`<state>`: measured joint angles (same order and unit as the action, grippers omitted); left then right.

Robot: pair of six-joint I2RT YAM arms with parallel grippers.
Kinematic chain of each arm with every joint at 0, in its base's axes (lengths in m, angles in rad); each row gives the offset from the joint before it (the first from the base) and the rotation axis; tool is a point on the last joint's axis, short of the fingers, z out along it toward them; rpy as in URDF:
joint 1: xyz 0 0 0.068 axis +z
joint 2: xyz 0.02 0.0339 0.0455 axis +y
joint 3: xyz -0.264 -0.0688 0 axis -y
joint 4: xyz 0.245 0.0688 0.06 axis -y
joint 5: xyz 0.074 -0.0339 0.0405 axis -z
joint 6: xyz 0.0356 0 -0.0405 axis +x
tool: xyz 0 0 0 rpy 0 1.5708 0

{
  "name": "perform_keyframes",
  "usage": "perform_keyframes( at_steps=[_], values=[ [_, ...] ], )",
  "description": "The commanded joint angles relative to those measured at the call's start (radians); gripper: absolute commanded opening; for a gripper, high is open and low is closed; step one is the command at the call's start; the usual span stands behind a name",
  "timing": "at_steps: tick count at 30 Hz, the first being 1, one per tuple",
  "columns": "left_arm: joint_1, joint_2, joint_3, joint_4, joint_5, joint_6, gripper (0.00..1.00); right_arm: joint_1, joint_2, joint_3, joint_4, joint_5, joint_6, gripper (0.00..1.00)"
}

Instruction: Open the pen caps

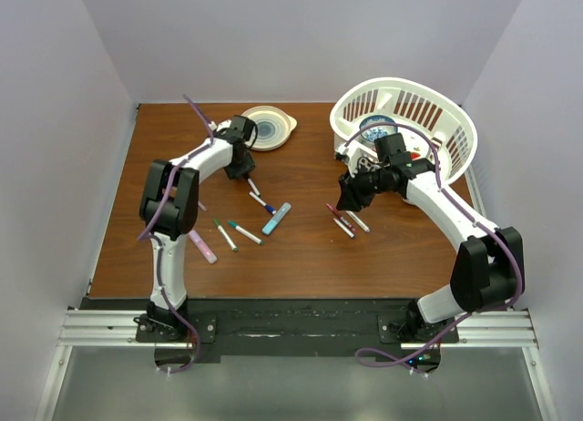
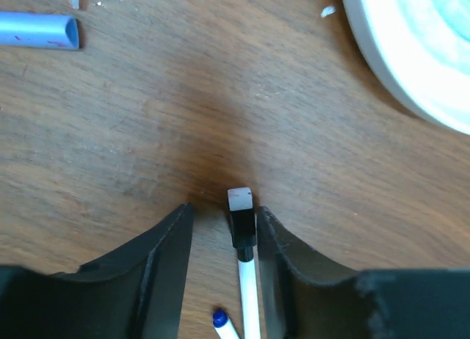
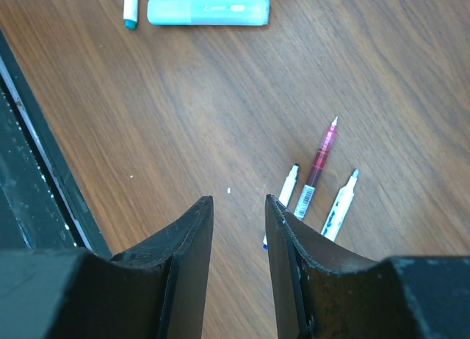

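A white pen with a black pen cap (image 2: 241, 218) lies on the wooden table between the fingers of my left gripper (image 2: 225, 220). The right finger (image 2: 273, 240) stands close beside the cap and a gap remains on the left side, so the jaws are open around it. A blue-capped pen (image 2: 219, 321) lies just beside it. In the top view the left gripper (image 1: 241, 162) is low, near the bowl. My right gripper (image 3: 239, 203) hangs open and empty above the table, next to three uncapped pens (image 3: 319, 159).
A white bowl (image 1: 267, 127) sits at the back centre and a white basket (image 1: 405, 129) at the back right. A teal highlighter (image 1: 277, 219), two green-capped pens (image 1: 235, 233) and a pink highlighter (image 1: 204, 248) lie mid-table. A light blue barrel (image 2: 40, 31) lies nearby.
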<state>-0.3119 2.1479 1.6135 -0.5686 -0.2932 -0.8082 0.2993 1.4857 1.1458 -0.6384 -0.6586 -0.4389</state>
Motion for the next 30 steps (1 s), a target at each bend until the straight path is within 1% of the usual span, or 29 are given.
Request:
perform_keyframes(
  at_steps=[1,3,4,8,9,10,12,16,17,18,19,20,21,22,23,24,25,26,27,28,29,30],
  values=[
    [-0.003,0.038,0.033,-0.059,-0.043,0.033,0.39,0.014,-0.034,0.012,-0.007,-0.039,-0.018,0.39],
    [-0.003,0.043,0.037,-0.065,-0.047,0.043,0.36,0.015,-0.036,0.011,-0.009,-0.039,-0.02,0.38],
    [-0.003,0.044,0.04,-0.066,-0.053,0.046,0.3,0.015,-0.035,0.012,-0.009,-0.041,-0.02,0.39],
    [0.0,0.029,0.039,-0.066,-0.061,0.049,0.17,0.018,-0.035,0.012,-0.009,-0.036,-0.02,0.38],
    [0.0,0.018,0.037,-0.066,-0.064,0.043,0.13,0.018,-0.036,0.011,-0.007,-0.038,-0.02,0.38],
    [0.005,0.01,0.031,-0.063,-0.064,0.041,0.06,0.017,-0.033,0.009,-0.007,-0.038,-0.02,0.39],
    [0.011,-0.025,0.02,-0.047,-0.061,0.034,0.0,0.021,-0.024,0.011,-0.03,-0.058,-0.035,0.38],
    [0.037,-0.12,-0.073,0.038,-0.011,0.03,0.0,0.056,-0.002,0.019,-0.063,-0.085,-0.092,0.38],
    [0.042,-0.144,-0.098,0.086,0.008,0.029,0.0,0.067,0.001,0.017,-0.066,-0.085,-0.098,0.38],
    [0.045,-0.204,-0.128,0.116,0.046,0.029,0.0,0.081,0.007,0.014,-0.064,-0.087,-0.11,0.39],
    [0.049,-0.238,-0.198,0.149,0.069,0.033,0.0,0.11,0.01,0.011,-0.061,-0.079,-0.115,0.39],
    [0.05,-0.273,-0.237,0.223,0.095,0.038,0.0,0.129,0.011,0.006,-0.057,-0.073,-0.121,0.39],
    [0.05,-0.345,-0.278,0.263,0.159,0.047,0.0,0.144,0.012,0.005,-0.044,-0.065,-0.124,0.39],
    [0.05,-0.38,-0.364,0.301,0.196,0.052,0.0,0.167,0.012,0.0,-0.038,-0.068,-0.123,0.4],
    [0.05,-0.417,-0.412,0.394,0.241,0.058,0.0,0.172,0.01,-0.004,-0.026,-0.082,-0.118,0.4],
    [0.048,-0.498,-0.531,0.462,0.362,0.078,0.0,0.176,0.008,-0.008,0.002,-0.094,-0.1,0.42],
    [0.046,-0.541,-0.599,0.539,0.424,0.075,0.0,0.182,0.005,-0.015,0.02,-0.105,-0.083,0.44],
    [0.046,-0.584,-0.672,0.735,0.492,0.058,0.0,0.182,0.005,-0.017,0.038,-0.137,-0.066,0.46],
    [0.039,-0.661,-0.808,0.833,0.591,0.035,0.0,0.185,0.008,-0.018,0.08,-0.159,-0.017,0.49],
    [0.031,-0.69,-0.861,0.908,0.621,0.011,0.0,0.187,0.021,-0.017,0.103,-0.191,0.014,0.57],
    [0.017,-0.715,-0.901,1.008,0.641,-0.024,0.0,0.189,0.034,-0.017,0.124,-0.263,0.047,0.67],
    [-0.005,-0.744,-0.958,1.039,0.666,-0.043,0.0,0.192,0.051,-0.011,0.17,-0.313,0.116,0.73]
  ],
)
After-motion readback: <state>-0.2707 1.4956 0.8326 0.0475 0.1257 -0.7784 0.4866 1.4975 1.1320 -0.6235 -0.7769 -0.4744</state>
